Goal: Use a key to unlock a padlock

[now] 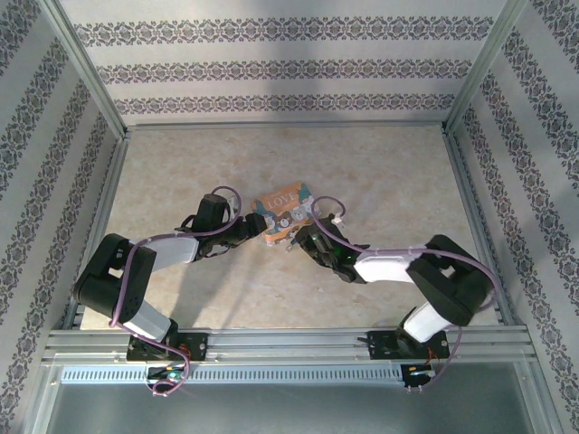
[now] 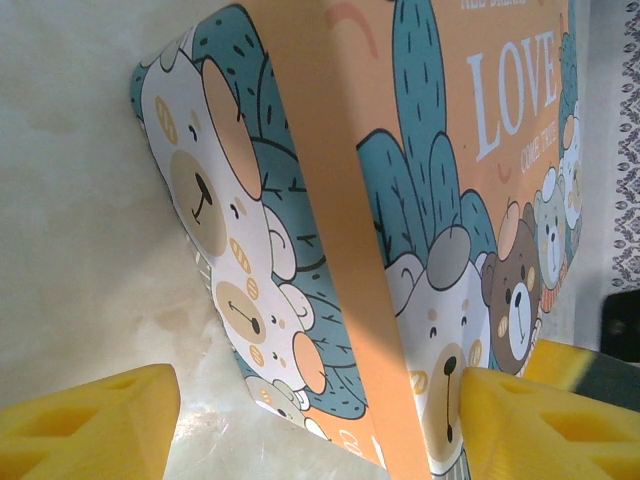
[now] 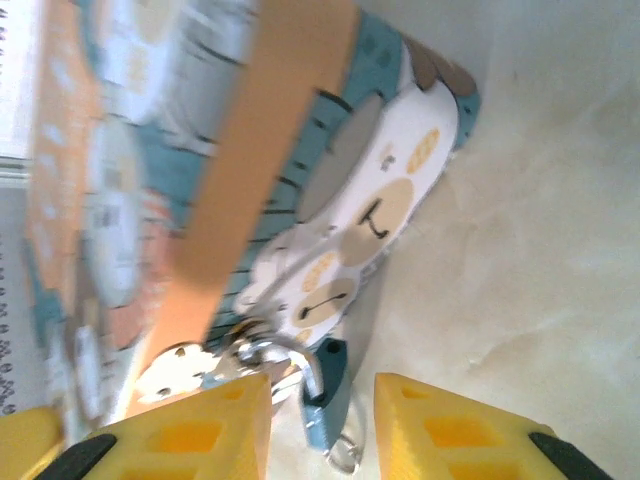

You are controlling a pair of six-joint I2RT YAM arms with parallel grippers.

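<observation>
The teal-blue padlock [image 3: 328,400] hangs by its silvery shackle [image 3: 300,355] from the clasp on the front of the orange "LOVE" box [image 1: 282,217]. One shackle hole on the body shows empty. A thin metal ring [image 3: 345,455] sits at the padlock's lower end; the key's blade is hidden. My right gripper [image 3: 322,385] is open, its yellow fingers [image 3: 190,430] on either side of the padlock and not touching it. My left gripper [image 2: 320,400] stands open around the box's near corner [image 2: 300,380]; one pad [image 2: 540,420] lies against the lid, the other is apart from the box.
The box sits mid-table on pale marbled ground [image 1: 181,172]. Patterned walls and metal frame rails [image 1: 90,81] close in the left, right and back. Purple cables [image 1: 321,203] loop over both wrists near the box.
</observation>
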